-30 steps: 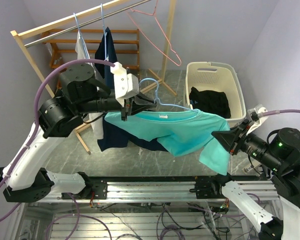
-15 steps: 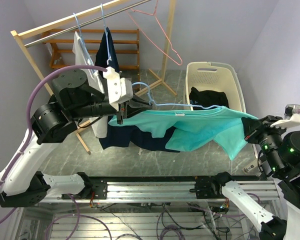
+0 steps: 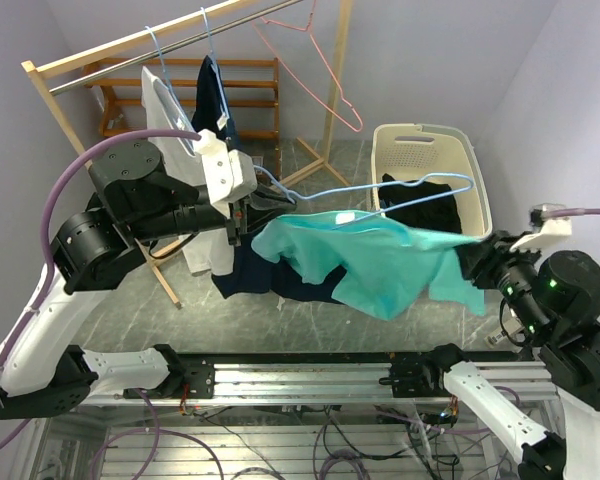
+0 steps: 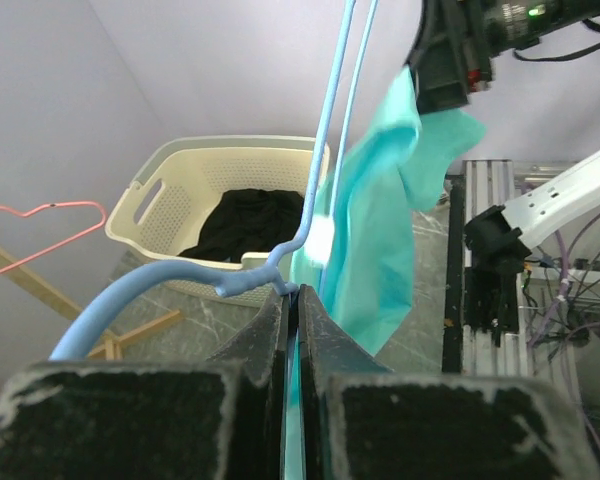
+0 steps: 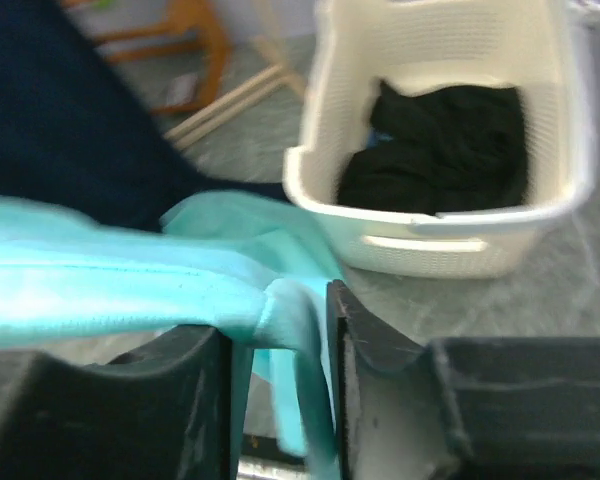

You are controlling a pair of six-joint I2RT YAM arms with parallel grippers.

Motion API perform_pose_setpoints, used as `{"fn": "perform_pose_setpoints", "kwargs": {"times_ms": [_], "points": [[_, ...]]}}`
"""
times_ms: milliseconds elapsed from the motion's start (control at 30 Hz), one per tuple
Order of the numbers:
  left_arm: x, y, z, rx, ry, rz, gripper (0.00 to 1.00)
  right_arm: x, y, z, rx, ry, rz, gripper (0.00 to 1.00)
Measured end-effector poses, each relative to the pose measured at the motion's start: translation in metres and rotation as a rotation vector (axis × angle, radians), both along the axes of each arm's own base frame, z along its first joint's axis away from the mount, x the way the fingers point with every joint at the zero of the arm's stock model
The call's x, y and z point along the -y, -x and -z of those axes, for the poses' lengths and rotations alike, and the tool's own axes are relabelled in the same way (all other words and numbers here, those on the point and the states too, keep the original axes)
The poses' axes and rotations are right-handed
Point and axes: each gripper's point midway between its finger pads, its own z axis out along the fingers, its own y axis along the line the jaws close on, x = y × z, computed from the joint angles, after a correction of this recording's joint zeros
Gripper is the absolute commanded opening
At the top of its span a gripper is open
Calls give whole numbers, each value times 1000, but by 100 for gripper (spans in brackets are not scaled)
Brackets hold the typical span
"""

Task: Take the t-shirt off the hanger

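Note:
The teal t-shirt (image 3: 375,262) hangs bunched below the light blue wire hanger (image 3: 400,192). The hanger's right arm is bare above the shirt; the collar still hangs near the hanger's left part. My left gripper (image 3: 239,212) is shut on the hanger next to its hook, and the left wrist view shows the wire (image 4: 325,150) pinched between the shut jaws (image 4: 293,292), with the shirt (image 4: 380,230) beyond. My right gripper (image 3: 473,262) is opening at the shirt's right edge; the right wrist view shows a fold of teal cloth (image 5: 130,285) between its jaws (image 5: 280,305).
A cream laundry basket (image 3: 458,150) holding a black garment (image 3: 425,200) stands at the right rear. A wooden rack (image 3: 130,45) at the left rear carries a white shirt (image 3: 165,105), a navy shirt (image 3: 215,95) and a pink hanger (image 3: 330,70). A navy garment (image 3: 250,270) hangs under the teal shirt.
The shirt has slid off the hanger's right arm and dropped below it. My right gripper moved right, then partly back left, with the cloth. My left gripper shifted the hanger slightly left.

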Motion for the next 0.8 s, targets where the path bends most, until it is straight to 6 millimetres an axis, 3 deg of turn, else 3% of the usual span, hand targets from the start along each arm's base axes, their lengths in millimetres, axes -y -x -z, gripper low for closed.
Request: {"fn": "perform_pose_setpoints", "kwargs": {"times_ms": [167, 267, 400, 467, 500, 567, 667, 733, 800], "points": [[2, -9, 6, -9, -13, -34, 7, -73, 30, -18, 63, -43, -483, 43], [14, -21, 28, -49, -64, -45, 7, -107, 68, -48, 151, -76, -777, 45], [36, -36, 64, -117, -147, -29, 7, -119, 112, -93, 313, -85, -975, 49], [49, -42, 91, -172, -214, -6, 7, -116, 129, -118, 416, -70, -1001, 51], [53, -42, 104, -199, -244, 10, 7, -116, 131, -121, 430, -69, -1003, 51], [59, -40, 121, -237, -287, 46, 7, -114, 130, -132, 468, -54, -989, 51], [60, -29, 138, -282, -331, 106, 7, -119, 106, -131, 437, -43, -965, 53], [58, -22, 141, -294, -335, 136, 7, -131, 75, -115, 348, -39, -961, 61], [55, -15, 140, -296, -330, 158, 7, -144, 42, -88, 225, -43, -965, 62]]}}
